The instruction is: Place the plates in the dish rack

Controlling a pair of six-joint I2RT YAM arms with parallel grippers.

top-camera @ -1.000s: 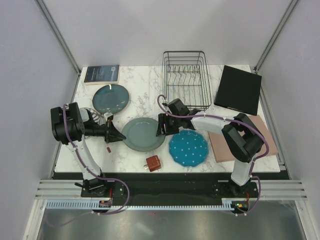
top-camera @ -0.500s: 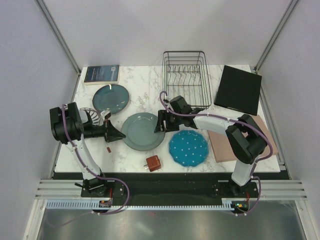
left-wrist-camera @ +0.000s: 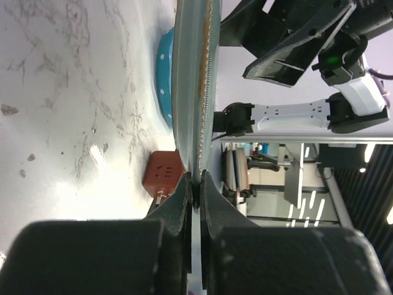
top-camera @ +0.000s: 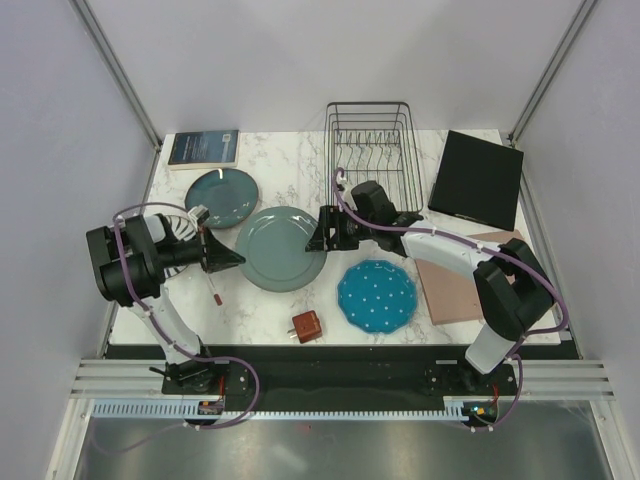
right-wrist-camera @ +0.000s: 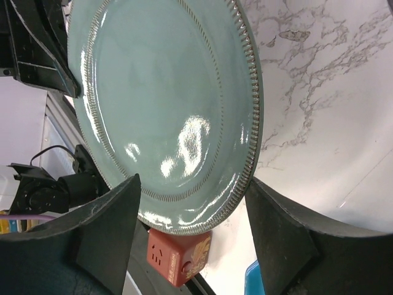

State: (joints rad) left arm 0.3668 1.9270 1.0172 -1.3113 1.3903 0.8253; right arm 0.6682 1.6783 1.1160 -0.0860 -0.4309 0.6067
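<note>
My left gripper [top-camera: 226, 260] is shut on the left rim of the grey-green plate [top-camera: 282, 248] and holds it off the table. In the left wrist view the plate [left-wrist-camera: 195, 92] is edge-on between the closed fingers [left-wrist-camera: 182, 195]. My right gripper [top-camera: 325, 231] is open at the plate's right rim. In the right wrist view its wide-apart fingers [right-wrist-camera: 104, 239] flank the plate [right-wrist-camera: 166, 104] without clamping it. The dark teal plate [top-camera: 222, 195], the blue dotted plate [top-camera: 376, 296] and the striped plate [top-camera: 178, 228], partly under my left arm, lie on the table. The black wire dish rack [top-camera: 372, 160] stands empty at the back.
A red cube socket [top-camera: 306, 326] sits near the front edge, also seen in the wrist views [right-wrist-camera: 178, 252]. A flat black panel [top-camera: 477, 180] and a pink board [top-camera: 470, 285] lie at the right. A book [top-camera: 203, 148] lies at the back left.
The grey-green plate has risen and shifted back and left in my left gripper. My right gripper has moved back with it, staying at its right rim.
</note>
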